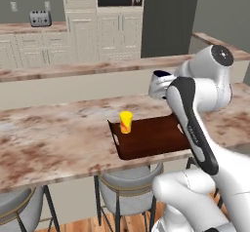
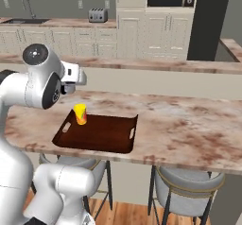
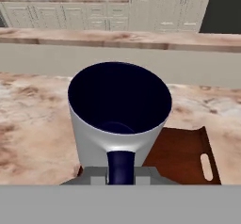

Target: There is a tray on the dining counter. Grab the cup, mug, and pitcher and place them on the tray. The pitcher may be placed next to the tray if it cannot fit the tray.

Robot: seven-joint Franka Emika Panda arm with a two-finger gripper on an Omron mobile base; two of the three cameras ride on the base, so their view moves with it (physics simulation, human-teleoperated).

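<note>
So the mug (image 3: 117,119), grey with a dark inside, is up in the air above the dining counter (image 1: 53,138), over the far side of the tray (image 1: 151,141). The gripper (image 3: 121,173) is clamped on its dark handle, fingers pinching it from both sides. The yellow cup (image 1: 126,122) stands upright on the tray near one of its short ends. A toaster (image 2: 98,15) sits on the back kitchen counter.
</note>
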